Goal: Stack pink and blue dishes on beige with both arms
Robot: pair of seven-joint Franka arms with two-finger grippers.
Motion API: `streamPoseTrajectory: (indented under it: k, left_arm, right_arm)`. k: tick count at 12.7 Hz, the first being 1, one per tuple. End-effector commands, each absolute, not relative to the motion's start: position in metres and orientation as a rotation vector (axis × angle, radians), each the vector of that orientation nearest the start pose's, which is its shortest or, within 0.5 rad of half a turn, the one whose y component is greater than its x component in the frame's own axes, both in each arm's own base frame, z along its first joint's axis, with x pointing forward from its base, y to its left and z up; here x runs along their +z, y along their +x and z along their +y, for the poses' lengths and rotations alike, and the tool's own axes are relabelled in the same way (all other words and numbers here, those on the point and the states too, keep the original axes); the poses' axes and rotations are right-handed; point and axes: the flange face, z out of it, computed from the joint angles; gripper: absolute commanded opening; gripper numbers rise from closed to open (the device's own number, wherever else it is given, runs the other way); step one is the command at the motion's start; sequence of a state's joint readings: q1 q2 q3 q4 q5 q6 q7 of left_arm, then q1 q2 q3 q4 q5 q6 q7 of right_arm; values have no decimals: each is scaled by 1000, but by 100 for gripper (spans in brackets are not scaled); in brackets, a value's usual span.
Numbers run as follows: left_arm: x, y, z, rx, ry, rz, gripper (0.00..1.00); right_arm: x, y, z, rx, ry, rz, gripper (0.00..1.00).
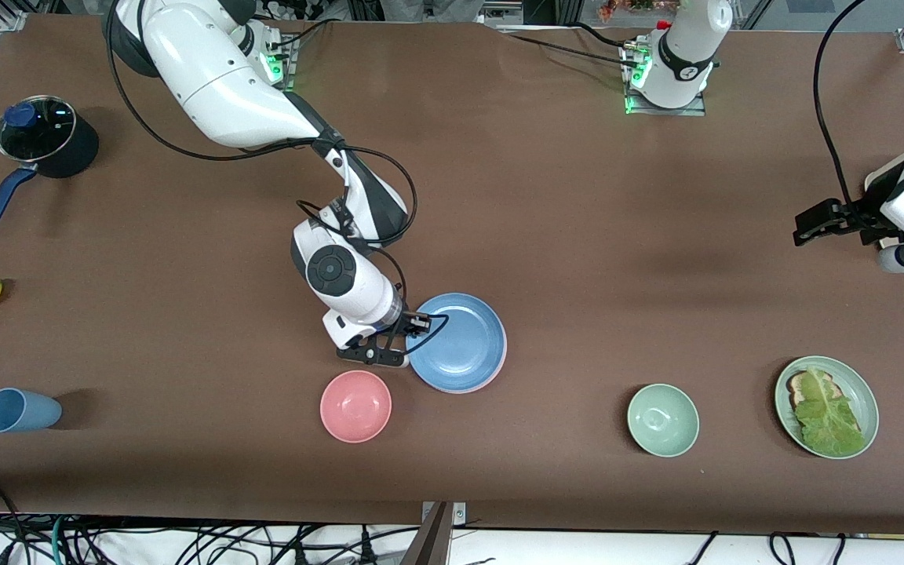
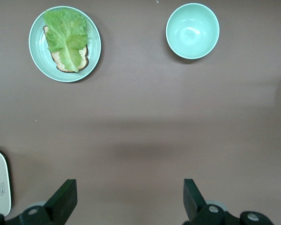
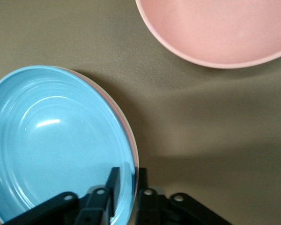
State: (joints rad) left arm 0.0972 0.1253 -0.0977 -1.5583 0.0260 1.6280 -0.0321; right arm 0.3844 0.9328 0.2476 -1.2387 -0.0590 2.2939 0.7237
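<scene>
Three plates sit stacked mid-table beside the pink bowl [image 1: 355, 406]: blue plate [image 1: 458, 341] on top, pink and beige edges peeking under. Right gripper [image 3: 127, 180] pinches its rim loosely. Pulling away too soon could drag it off. Left gripper [image 2: 130, 193] waits, spread wide.

Right arm bent low over the counter's middle, right pincer [image 1: 418, 321] down at counter height, its fingers [image 3: 113, 180] close together with a thin gap, left arm waiting up high at its own end, left pincer [image 1: 805, 227] wide open
</scene>
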Motion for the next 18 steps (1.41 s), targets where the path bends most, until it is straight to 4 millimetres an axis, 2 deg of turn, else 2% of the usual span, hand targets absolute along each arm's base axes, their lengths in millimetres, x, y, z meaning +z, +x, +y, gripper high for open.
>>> streamPoseTrajectory:
  k: [1,3,5,6,8,10,13,15,18]
  left_arm:
    - [567,582,8,109,-3122,-23,100]
    - [568,583,8,107,-3123,-26,100]
    - [569,583,10,105,-3125,-29,100]
    - [567,584,10,107,-3124,-29,100]
    - [565,585,9,110,-3123,-23,100]
    - [566,585,8,105,-3123,-21,100]
    - [566,585,6,107,-3125,-16,100]
    - [566,585,3,107,-3124,-9,100]
    - [566,585,3,107,-3124,-9,100]
  right_arm:
    - [238,659,400,-78,-2928,257,99]
    - [267,676,373,-125,-2951,277,100]
    - [307,695,321,-134,-3017,201,100]
    - [328,704,288,-122,-3041,144,100]
    - [375,709,235,-82,-3076,73,100]
    - [421,700,193,9,-3115,77,100]
    - [487,662,148,106,-3161,125,100]
    - [509,638,118,96,-3139,102,100]
    - [526,614,80,97,-3124,180,100]
